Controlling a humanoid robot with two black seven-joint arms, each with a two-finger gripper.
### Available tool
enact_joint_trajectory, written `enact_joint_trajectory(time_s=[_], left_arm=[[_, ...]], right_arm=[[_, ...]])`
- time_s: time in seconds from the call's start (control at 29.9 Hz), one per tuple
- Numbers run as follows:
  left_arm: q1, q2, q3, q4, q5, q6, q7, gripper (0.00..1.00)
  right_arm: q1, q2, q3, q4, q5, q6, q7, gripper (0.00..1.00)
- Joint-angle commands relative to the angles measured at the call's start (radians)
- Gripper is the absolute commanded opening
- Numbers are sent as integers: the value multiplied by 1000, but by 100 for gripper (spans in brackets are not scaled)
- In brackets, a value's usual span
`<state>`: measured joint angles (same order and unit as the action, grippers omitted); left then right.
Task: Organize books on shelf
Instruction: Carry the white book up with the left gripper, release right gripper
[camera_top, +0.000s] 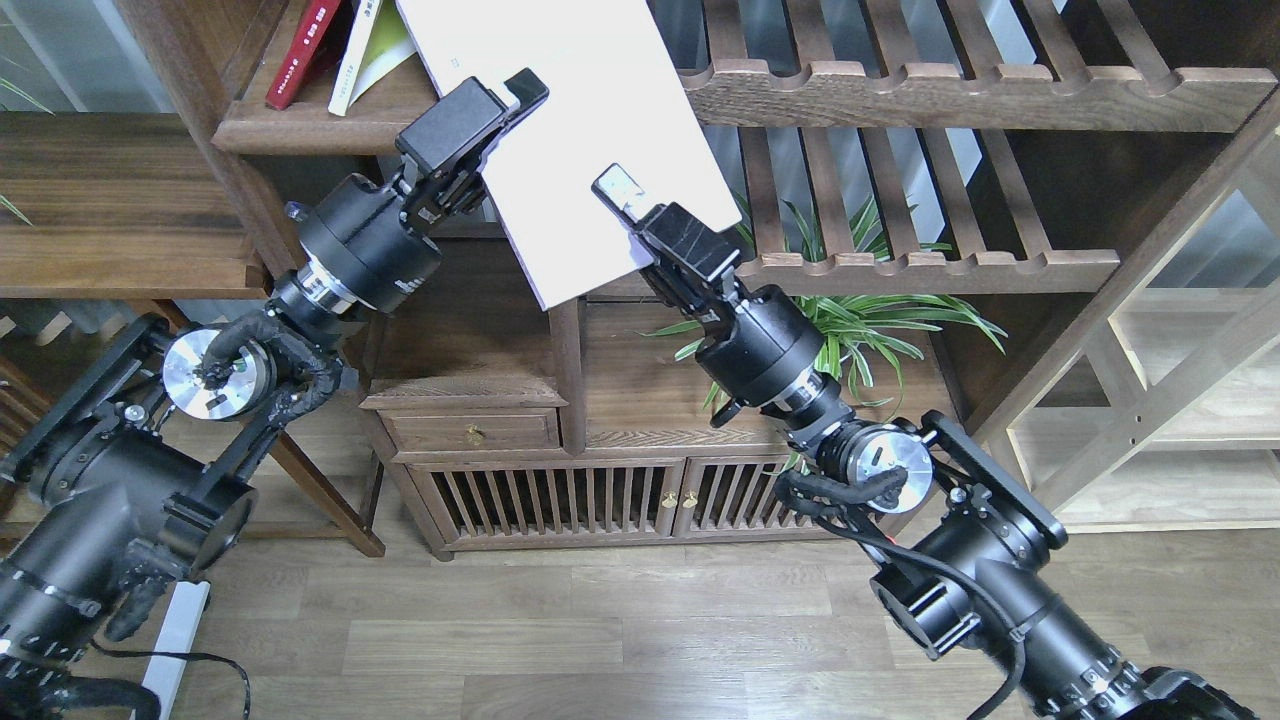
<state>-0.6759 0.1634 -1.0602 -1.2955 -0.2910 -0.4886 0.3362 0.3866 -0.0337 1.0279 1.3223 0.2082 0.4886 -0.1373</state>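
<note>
Dark wooden shelf (300, 130), flat white book (570, 120) clamped by left pincer (505, 95)

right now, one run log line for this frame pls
phase: carrying white book to shelf | left gripper: shut on white book | right gripper: letting go of white book | shelf: red book, yellow-green book leaning

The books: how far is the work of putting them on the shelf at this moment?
Done: the red book and the yellow-green book already lean on the dark shelf. In hand: the white book is tilted, gripped by the left gripper at its left edge, the right gripper letting go near its lower edge. Left: set it on the shelf beside the other two.
</note>
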Motion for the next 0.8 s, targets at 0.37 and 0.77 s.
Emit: enact_joint_trajectory(time_s=[0.37,0.77], left_arm=[[-1,2,0,1,0,0,-2,3],[52,211,3,-162,15,0,-5,3]], right_arm=[[1,-3,41,-5,-33,0,1,68],[-2,-14,155,-49,-35,-19,4,82]])
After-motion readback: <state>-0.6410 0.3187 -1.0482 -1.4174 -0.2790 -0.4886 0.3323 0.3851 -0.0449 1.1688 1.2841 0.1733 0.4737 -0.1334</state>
